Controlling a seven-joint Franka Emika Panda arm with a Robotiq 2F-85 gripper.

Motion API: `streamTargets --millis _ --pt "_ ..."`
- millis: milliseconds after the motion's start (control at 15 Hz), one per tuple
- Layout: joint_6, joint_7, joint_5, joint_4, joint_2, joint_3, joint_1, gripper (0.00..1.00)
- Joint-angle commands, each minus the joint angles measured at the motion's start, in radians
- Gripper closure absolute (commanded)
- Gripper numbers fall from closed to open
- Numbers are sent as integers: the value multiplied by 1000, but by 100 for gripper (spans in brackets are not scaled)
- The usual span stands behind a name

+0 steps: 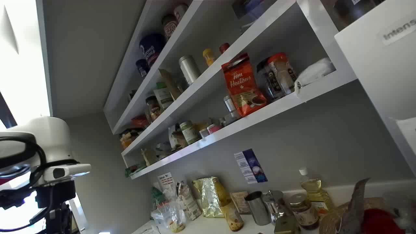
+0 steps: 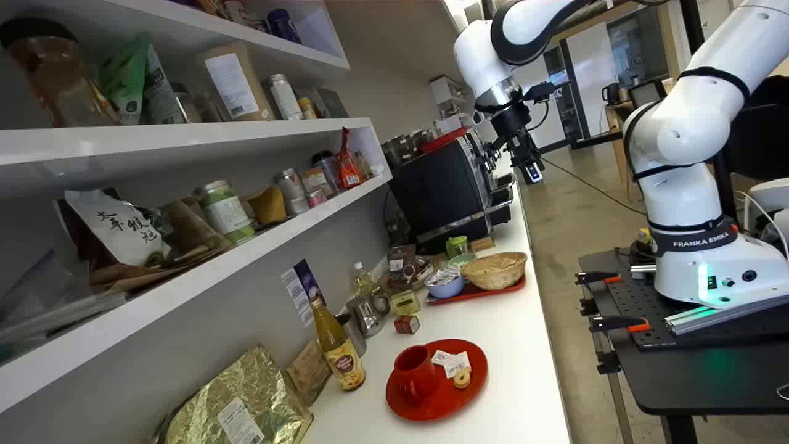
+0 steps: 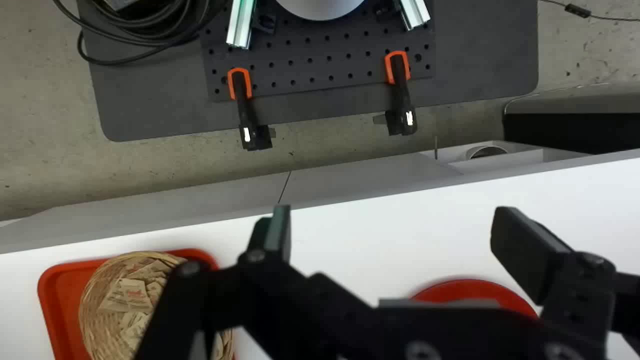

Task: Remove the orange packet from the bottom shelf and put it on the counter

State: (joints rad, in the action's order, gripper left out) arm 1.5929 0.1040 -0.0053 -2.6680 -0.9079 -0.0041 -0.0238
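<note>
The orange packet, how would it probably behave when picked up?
The orange packet may crumple under a squeeze: its top pinches thin, like a soft bag. Its smooth-looking face could slip somewhat. Standing tall and slim, it might tip if nudged.

A plain grey back wall (image 1: 312,136) carries a white-and-blue printed leaflet (image 1: 251,165) and meets a grey end wall (image 1: 97,156) at a corner. Upper white shelves (image 2: 61,147) run along the back wall. Glaring white light (image 1: 22,65) fills the left edge in an exterior view; whether from window or lamp cannot be told. In an exterior view, bare concrete floor (image 2: 573,209) stretches past a wooden stand (image 2: 618,117) toward a tall white panel (image 2: 595,80) and a glass pane (image 2: 635,55). In the wrist view, the floor separates grey cabinet fronts (image 3: 350,185), split by a dark seam, from a round-cornered dark table (image 3: 145,107).
</note>
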Motion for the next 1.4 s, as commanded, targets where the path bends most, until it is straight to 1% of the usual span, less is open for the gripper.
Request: streamTargets --millis 0,400,533,600,867,1000,1133,1267,1333 --pt "-1 -5 4 1 1 6 -8 0" --pt "1 -2 4 0 1 7 -9 0" --pt "40 15 -7 -6 12 13 -21 0" --pt "82 25 -19 -10 27 15 -32 0" --pt "318 85 -74 -20 113 18 -86 0" --pt "462 129 -100 -7 186 24 -116 0" --pt "635 189 -133 12 261 38 -152 0" --pt "796 254 -165 38 337 58 -192 0" --pt "858 283 -182 56 379 72 -212 0"
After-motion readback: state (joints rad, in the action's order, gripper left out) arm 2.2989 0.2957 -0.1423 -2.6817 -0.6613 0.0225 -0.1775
